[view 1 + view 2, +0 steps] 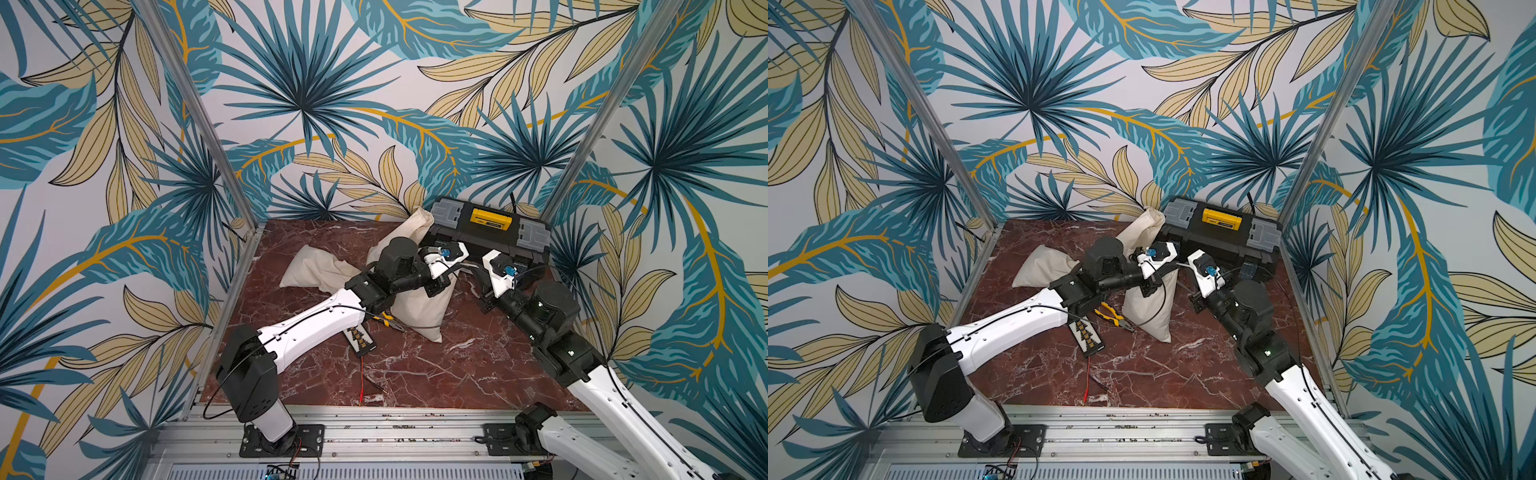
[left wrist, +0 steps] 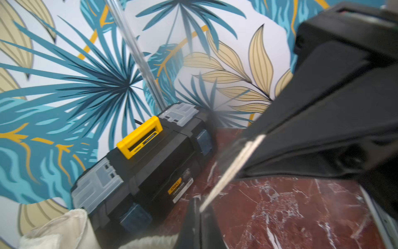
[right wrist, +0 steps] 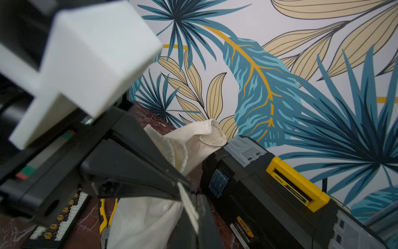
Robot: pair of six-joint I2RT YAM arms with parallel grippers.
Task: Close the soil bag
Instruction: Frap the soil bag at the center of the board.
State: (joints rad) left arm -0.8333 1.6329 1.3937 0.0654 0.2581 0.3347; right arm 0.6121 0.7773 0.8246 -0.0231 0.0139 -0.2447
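Soil bag (image 1: 419, 309): cream cloth sack, slumped upright toward the back of the marble worktop (image 1: 415, 374), with its neck leaning on the black toolbox (image 1: 490, 232). The fabric is soft and limp. Judging by the sag, the fill is heavy enough to anchor it. The mouth (image 3: 212, 134) is gathered but not yet cinched. The drawstring (image 2: 232, 172) is the proper hold, not the cloth. Left end effector (image 2: 199, 204) and right end effector (image 3: 197, 200) are both clamped tight on that cord, close together beside the neck. The cord is thin and may slip under a hard pull.
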